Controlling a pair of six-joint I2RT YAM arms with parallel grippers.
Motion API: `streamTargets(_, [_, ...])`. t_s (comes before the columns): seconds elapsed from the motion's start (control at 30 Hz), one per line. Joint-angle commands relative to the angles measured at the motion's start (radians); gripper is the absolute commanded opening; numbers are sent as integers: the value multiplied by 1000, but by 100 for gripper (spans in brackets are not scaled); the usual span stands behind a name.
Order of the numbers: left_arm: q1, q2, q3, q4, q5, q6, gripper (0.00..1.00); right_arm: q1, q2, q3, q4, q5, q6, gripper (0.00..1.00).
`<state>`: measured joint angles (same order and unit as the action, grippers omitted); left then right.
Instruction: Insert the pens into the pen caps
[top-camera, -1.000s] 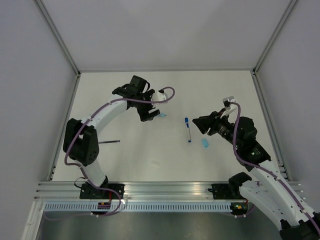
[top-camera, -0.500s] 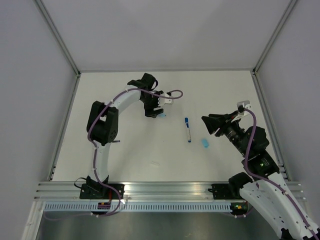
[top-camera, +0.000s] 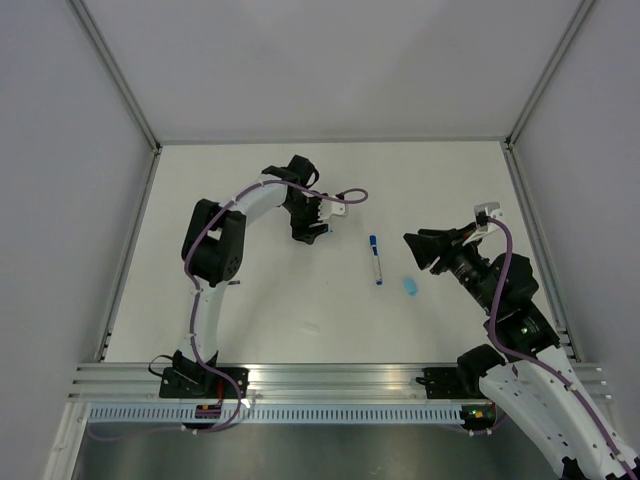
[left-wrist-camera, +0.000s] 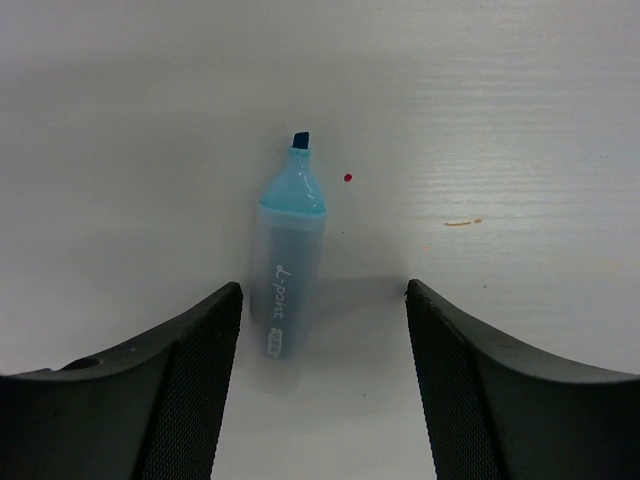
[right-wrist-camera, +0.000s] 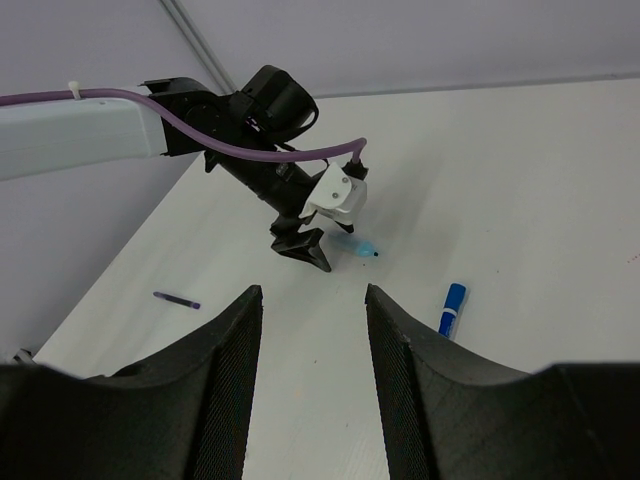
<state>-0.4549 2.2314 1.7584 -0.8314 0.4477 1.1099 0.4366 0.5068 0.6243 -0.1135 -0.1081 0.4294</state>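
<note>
The released left hand (left-wrist-camera: 322, 290) straddles the stubby translucent pale-blue tube (left-wrist-camera: 290, 250). Its long axis runs straight away from the hand, dark nib (left-wrist-camera: 300, 140) farthest.

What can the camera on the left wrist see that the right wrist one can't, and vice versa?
Left wrist only: the print on the pale blue tube and a red speck on the table. Right wrist only: the slim dark pen, the blue-ended pen and the left arm. Both: that tube, lying on the table at the open left gripper.
</note>
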Motion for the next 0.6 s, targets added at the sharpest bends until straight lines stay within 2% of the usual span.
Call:
streamTargets(0.0, [-16,19,15,30,19,-19,71,4,-14,2,9,-8,-7,52])
streamTargets(0.37, [-21,76,44,-8,20,-85,58,4,-10,2,14,-18,3,52])
streamTargets(0.57, [-24,99,38,-67,16,-91,42,4,-14,-6,23,-22,11,52])
